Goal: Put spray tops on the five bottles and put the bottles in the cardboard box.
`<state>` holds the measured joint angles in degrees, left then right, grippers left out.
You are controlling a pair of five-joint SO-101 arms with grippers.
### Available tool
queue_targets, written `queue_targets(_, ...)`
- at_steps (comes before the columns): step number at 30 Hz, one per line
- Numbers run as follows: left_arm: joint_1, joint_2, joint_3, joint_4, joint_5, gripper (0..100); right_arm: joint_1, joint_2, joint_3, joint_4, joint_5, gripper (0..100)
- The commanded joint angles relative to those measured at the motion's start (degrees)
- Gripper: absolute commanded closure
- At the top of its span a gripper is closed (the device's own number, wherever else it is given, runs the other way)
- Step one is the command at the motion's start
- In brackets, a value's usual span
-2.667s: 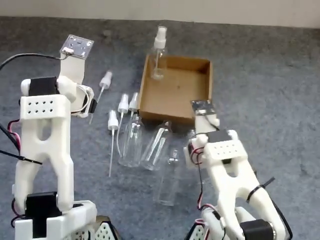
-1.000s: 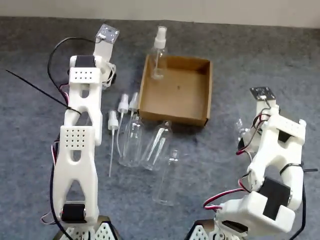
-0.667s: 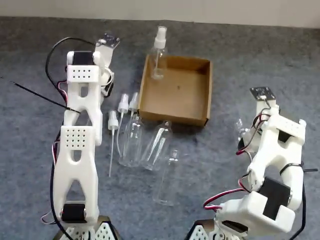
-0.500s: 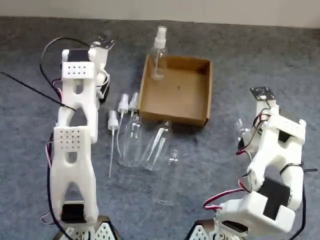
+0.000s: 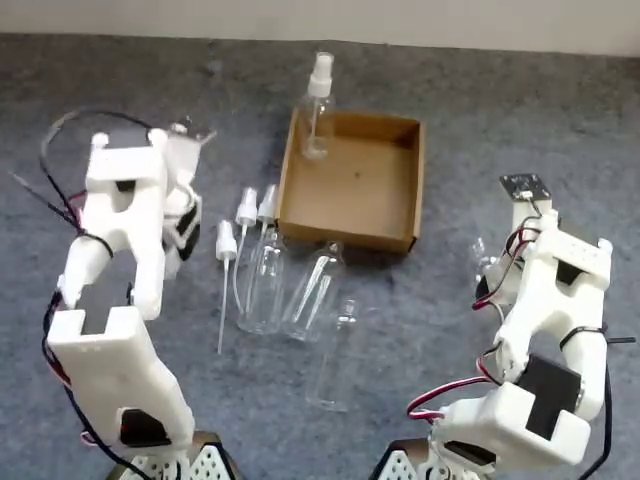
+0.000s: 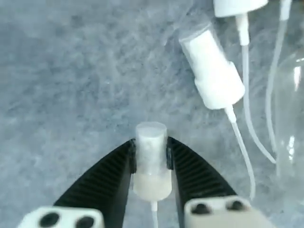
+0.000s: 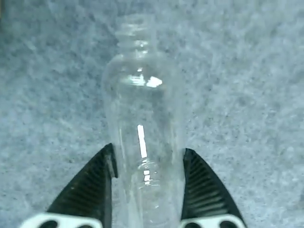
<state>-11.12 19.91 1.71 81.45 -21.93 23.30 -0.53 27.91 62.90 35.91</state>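
**High view.** One capped bottle (image 5: 318, 105) stands upright in the far left corner of the cardboard box (image 5: 345, 238). That is the only finished unit. Three bare bottles (image 5: 262, 280) lie on their sides on the table (image 5: 560, 120) just in front of the box, none with a top. Three loose spray tops (image 5: 245, 208) lie beside them on the left arm's side, their tubes trailing toward you. The left arm (image 5: 130, 200) is bent over the table just beside those tops. The right arm (image 5: 545, 280) stands to the right of the box, with the held bottle (image 5: 482, 258) at its gripper, clear of the box.

**Left wrist view.** The left gripper (image 6: 151, 145) is closed narrow on the held spray top (image 6: 151, 166), with a jaw pressed against each side of the cap. Two of the loose tops and part of a bare bottle lie on the table beyond it.

**Right wrist view.** The right gripper (image 7: 148, 159) is closed against the sides of the held bottle's clear body. Its threaded neck is open and points away from the wrist.

**Progress.** You are one-fifth through, by my judgement. Top and bottle for the second unit are in hand but not yet joined. Four cappings and four placements remain.
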Motion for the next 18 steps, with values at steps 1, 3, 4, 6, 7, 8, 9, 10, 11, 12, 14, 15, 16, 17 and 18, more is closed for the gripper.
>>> queue_targets(1, 0.6, -3.8, 4.5, -6.5, -0.1, 91, 1.1, 0.5, -1.2, 0.2, 0.4, 99.5)
queue_targets(3, 1.4, -3.8, 4.9, -6.7, -0.1, 89, 1.5, 0.5, -1.2, 0.2, 0.4, 99.5)
queue_targets(4, 1.6, -3.8, 4.8, -6.7, -0.1, 89, 1.5, 0.5, -1.2, 0.2, 0.4, 99.5)
queue_targets(6, 2.0, -4.4, 4.7, -6.7, -0.1, 90, 1.5, 0.5, -1.2, 0.2, 0.4, 99.5)
queue_targets(7, 2.1, -4.4, 4.7, -6.7, -0.1, 91, 1.5, 0.5, -1.2, 0.2, 0.4, 99.5)
queue_targets(8, 2.1, -4.4, 4.7, -6.6, -0.1, 91, 1.5, 0.5, -1.2, 0.2, 0.4, 99.5)
queue_targets(9, 2.1, -4.4, 4.7, -6.6, -0.1, 91, 1.5, 0.5, -1.2, 0.2, 0.4, 99.5)
queue_targets(10, 2.1, -4.2, 4.7, -6.5, -0.2, 91, 1.5, 0.5, -1.2, 0.2, 0.4, 99.5)
queue_targets(11, 2.0, -3.9, 4.7, -5.7, -0.4, 91, 1.5, 0.5, -1.2, 0.2, 0.4, 99.5)
queue_targets(12, 1.9, -3.9, 4.7, -5.0, -0.4, 91, 1.5, 0.5, -1.2, 0.2, 0.4, 99.5)
queue_targets(14, 1.7, -3.8, 5.1, -4.7, -0.4, 90, 1.5, 0.5, -1.2, 0.2, 0.4, 99.5)
queue_targets(15, 1.6, -3.8, 5.2, -4.7, -0.4, 90, 1.5, 0.5, -1.2, 0.2, 0.4, 99.4)
queue_targets(16, 1.5, -3.7, 5.2, -4.7, -0.4, 90, 1.5, 0.5, -1.2, 0.2, 0.4, 99.4)
queue_targets(17, 1.5, -3.7, 5.2, -4.7, -0.4, 90, 1.5, 0.5, -1.2, 0.2, 0.4, 99.3)
queue_targets(18, 1.5, -3.7, 5.2, -4.7, -0.4, 90, 1.5, 0.5, -1.2, 0.2, 0.4, 99.2)
